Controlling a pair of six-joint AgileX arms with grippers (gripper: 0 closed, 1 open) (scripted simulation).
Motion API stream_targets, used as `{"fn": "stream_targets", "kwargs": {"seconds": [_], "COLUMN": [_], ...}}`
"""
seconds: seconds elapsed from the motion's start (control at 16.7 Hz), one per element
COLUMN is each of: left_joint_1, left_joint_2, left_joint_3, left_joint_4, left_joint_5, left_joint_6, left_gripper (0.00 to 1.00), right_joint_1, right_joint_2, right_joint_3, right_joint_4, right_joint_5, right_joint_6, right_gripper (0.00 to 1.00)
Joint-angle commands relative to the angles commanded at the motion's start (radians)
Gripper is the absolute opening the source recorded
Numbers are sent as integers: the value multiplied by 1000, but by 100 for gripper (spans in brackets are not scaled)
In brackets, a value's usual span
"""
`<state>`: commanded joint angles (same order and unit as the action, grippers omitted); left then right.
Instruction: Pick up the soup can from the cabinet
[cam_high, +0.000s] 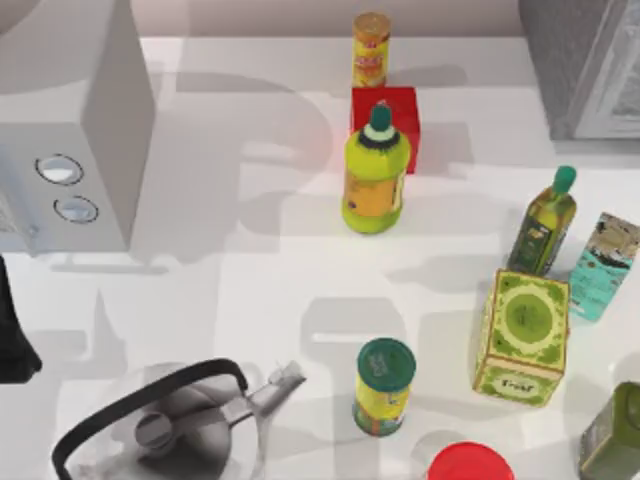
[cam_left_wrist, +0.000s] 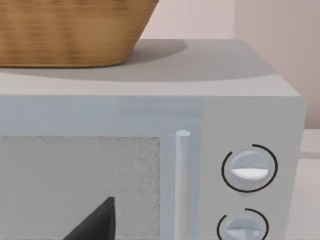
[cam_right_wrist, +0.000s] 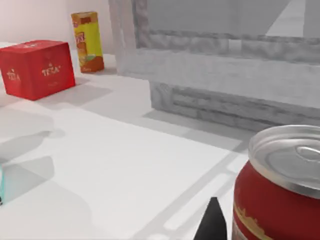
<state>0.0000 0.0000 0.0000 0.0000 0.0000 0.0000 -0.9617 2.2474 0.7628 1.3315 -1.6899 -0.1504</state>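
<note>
You see little of the AgileX arms: a matte black, rounded left arm (cam_high: 14, 335), and plain dark wedge-shaped fingertips (cam_left_wrist: 95, 222) on both grippers, unmarked.

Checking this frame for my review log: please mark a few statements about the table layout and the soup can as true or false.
1. A wicker basket sits on top of the microwave. True.
2. The red soup can lies tipped on its side. False: in the right wrist view it stands upright, silver lid facing up.
3. The red tea box stands between the tall yellow canister and the yellow-green bottle. True.
4. The metal kettle stands at the table's right edge. False: it is at the near left in the top view.
5. The olive oil bottle has a red cap. False: its cap is green.
</note>
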Motion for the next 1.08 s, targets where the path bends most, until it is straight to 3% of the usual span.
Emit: {"fn": "stream_targets", "kwargs": {"seconds": [0.36, 0.42, 1.08], "left_joint_1": [0, 0, 0], "left_joint_2": [0, 0, 0], "left_joint_3": [0, 0, 0], "left_joint_4": [0, 0, 0], "left_joint_5": [0, 0, 0], "left_joint_6": [0, 0, 0], "left_gripper": [100, 100, 100], "right_joint_1": [-12, -3, 60], "right_joint_2": [33, 65, 22], "right_joint_3": [10, 93, 2], "right_joint_4": [19, -139, -108], "right_joint_5": [-28, 105, 42], "right_joint_6": [-3, 9, -126], "right_gripper": [0, 0, 0]}}
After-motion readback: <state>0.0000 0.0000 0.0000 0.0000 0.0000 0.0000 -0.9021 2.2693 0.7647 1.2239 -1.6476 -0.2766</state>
